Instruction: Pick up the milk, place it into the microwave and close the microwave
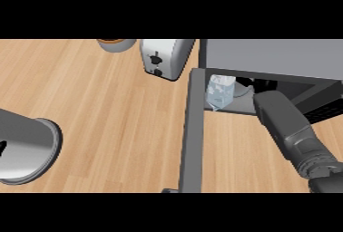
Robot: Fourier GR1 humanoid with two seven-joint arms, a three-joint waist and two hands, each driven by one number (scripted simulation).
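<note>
Milk (220, 92) stands inside the open microwave (268, 56); right robot hand's (245, 84) finger state unclear.

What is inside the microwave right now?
The milk stands just inside the microwave opening, beside the open door. The right forearm reaches in next to it; the right hand is hidden in the dark cavity, so its grasp cannot be seen.
</note>
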